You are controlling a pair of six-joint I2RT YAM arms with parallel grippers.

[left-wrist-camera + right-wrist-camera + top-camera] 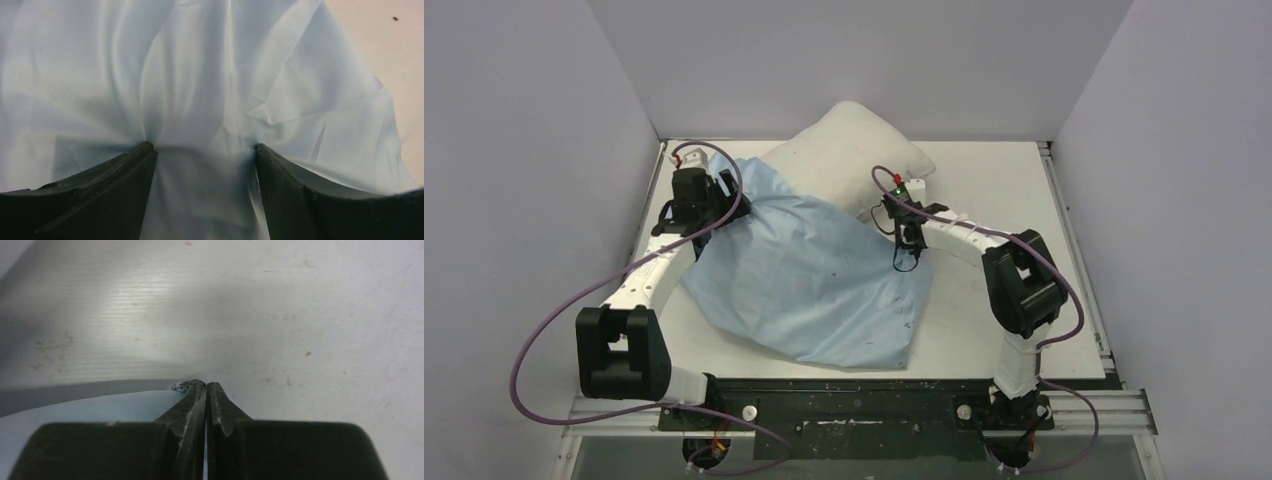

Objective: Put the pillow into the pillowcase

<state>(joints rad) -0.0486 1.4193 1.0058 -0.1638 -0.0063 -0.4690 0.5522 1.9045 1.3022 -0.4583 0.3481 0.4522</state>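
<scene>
The off-white pillow (854, 150) lies plump at the back of the table, its near side overlapped by the light-blue pillowcase (809, 275), which spreads wrinkled toward the front. My left gripper (714, 205) is at the pillowcase's back-left corner. In the left wrist view it (203, 150) is open, with both fingertips (145, 150) pressed down into the blue cloth (200, 75), which puckers around them. My right gripper (909, 245) is at the pillowcase's right edge. In the right wrist view it (206, 384) is shut on a thin edge of the blue cloth (90, 407) just above the table.
The white table board (994, 180) is boxed in by pale walls on the left, back and right. A metal rail (854, 410) with the arm bases runs along the near edge. Purple cables (524, 345) loop beside each arm.
</scene>
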